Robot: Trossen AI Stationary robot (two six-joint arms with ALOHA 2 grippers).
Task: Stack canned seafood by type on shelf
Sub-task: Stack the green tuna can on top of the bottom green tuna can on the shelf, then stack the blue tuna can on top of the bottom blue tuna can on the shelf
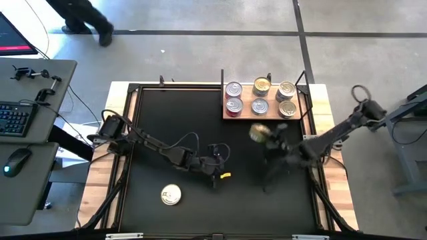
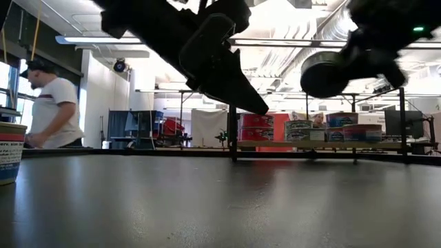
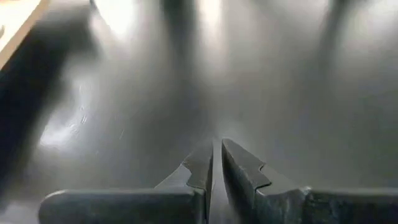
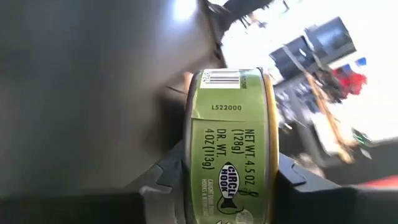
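on the left, the left gripper [image 1: 215, 165] is hanging over the middle of the black mat [image 1: 153, 110], its fingers [image 3: 198, 171] pressed nearly together with nothing between them. its arm is reaching in from the left edge of the table, bent low and stretched out toward the right. a lone gold-lidded can [image 1: 171, 195] is lying flat on the mat nearer than this gripper and a little to its left, well apart from everything else; the left arm is clearly the closer one to it.

moving right, the right gripper [image 1: 273, 137] is clamping a green-labelled can [image 4: 231, 152] across its flat faces, so the can is riding on edge with its axis roughly level rather than upright. it is being carried above the mat, off the surface, as the low view shows.

the shelf [image 1: 248, 115] is lying just beyond the held can, on the far side and slightly right, with six tins already standing on it in two rows. the gold-lidded tins [image 1: 262, 85] there look like the matching kind. judging from this, the can has to travel farther away and be turned lid-up before it can sit on one of them. the right arm is coming in from the right edge, elbow raised, wrist rolled over.
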